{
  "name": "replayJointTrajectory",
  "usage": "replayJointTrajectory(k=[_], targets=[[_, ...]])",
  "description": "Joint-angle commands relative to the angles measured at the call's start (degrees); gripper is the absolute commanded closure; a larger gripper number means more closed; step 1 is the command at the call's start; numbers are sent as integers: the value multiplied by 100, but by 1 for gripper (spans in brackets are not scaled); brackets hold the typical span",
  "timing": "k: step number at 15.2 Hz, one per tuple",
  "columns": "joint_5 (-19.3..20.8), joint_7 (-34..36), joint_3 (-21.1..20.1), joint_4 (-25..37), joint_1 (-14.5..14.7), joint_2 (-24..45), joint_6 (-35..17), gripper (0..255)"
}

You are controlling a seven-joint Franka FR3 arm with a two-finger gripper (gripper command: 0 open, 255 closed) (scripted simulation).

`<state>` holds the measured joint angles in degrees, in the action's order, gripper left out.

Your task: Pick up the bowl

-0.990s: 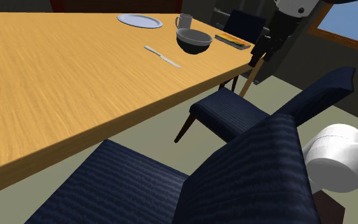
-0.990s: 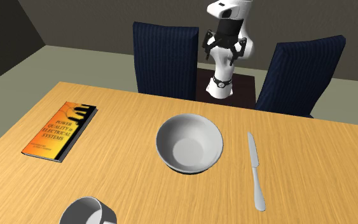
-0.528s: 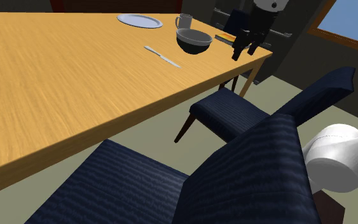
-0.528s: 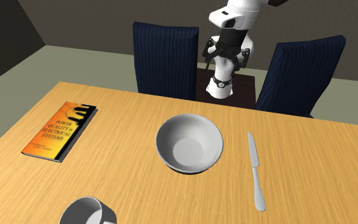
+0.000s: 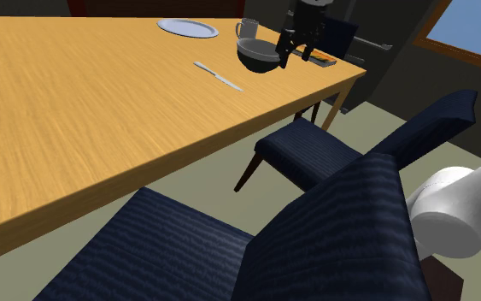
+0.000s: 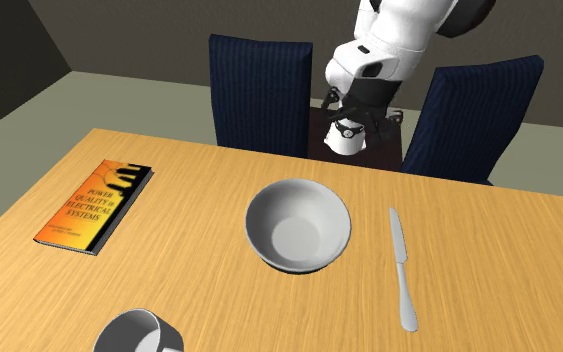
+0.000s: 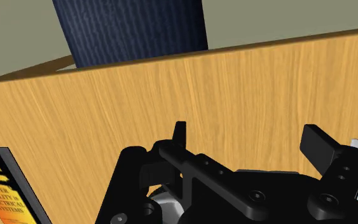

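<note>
Shoulder view, biggest first: what do you count?

— One table (image 5: 76, 128), long, of orange wood with a fine grain. Three chairs (image 5: 187, 248) (image 5: 311, 150), dark blue with a ribbed cloth, two of them at its long edge. One white arm (image 6: 399, 30), whose black gripper (image 5: 293, 56) hangs over the table near the bowl (image 6: 298, 225).

— And the smaller things?

— One book (image 6: 94, 205), flat with an orange cover, lies by the corner. One plate (image 5: 187, 27), round and pale, sits near the edge opposite the chairs. One bowl, round, smooth and grey-white, its hollow bare. One knife (image 6: 399, 268), slim and grey. One mug (image 5: 247, 28), grey and cylindrical.

— Where does the bowl sit?

— On the table toward the chairs' edge, between book and knife, touching neither.

— And the fingers (image 7: 179, 132)?

— Apart, clasping nothing.
</note>
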<state>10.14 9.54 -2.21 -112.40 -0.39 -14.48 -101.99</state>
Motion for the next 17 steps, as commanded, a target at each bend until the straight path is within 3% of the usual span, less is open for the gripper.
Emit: replayJointTrajectory(k=[1, 8, 14, 17], targets=[[93, 166, -87, 503, 13, 514, 21, 0], [491, 537, -212, 2525, 113, 2271, 399, 0], [819, 623, -181, 4965, 328, 4027, 1156, 0], [815, 694, -179, 4590, 308, 3935, 883, 0]])
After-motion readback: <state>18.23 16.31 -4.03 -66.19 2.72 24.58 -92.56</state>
